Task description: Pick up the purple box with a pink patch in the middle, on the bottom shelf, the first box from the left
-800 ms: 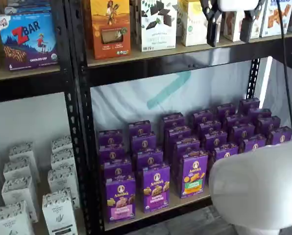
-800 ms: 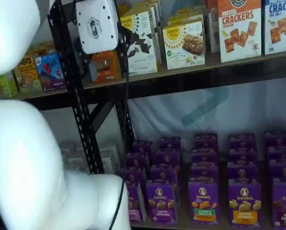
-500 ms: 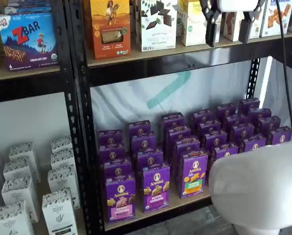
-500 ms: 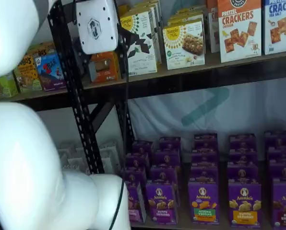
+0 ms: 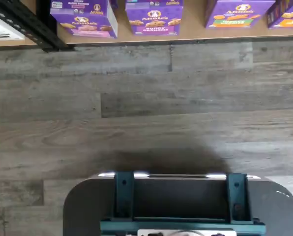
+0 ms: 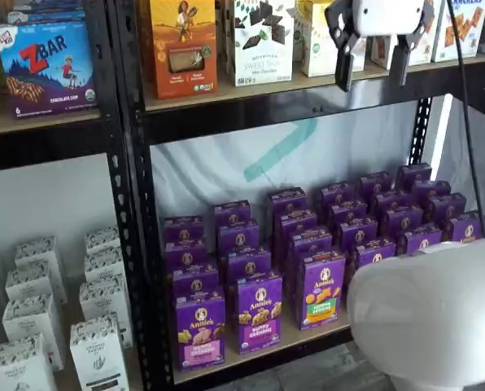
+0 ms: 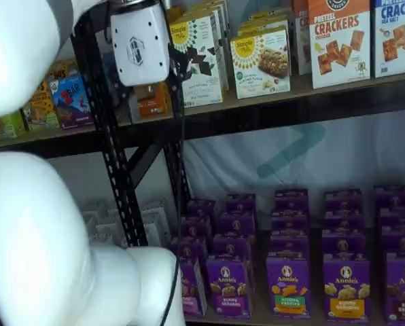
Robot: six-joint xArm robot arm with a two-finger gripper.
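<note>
At the upper right of a shelf view, I am holding my white two-finger gripper [image 6: 370, 61] wide apart and empty; at lower left, the small purple pink-banded carton [image 6: 200, 330] is standing on the tan wooden bottom shelf [image 6: 308, 336], so I am judging a low, square approach best.

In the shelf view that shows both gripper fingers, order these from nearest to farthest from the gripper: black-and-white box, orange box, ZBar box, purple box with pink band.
1. Black-and-white box, just beside the gripper, upper shelf.
2. Orange box, farther along that shelf.
3. ZBar box, upper shelf, and purple box, bottom shelf: too close to call.
</note>
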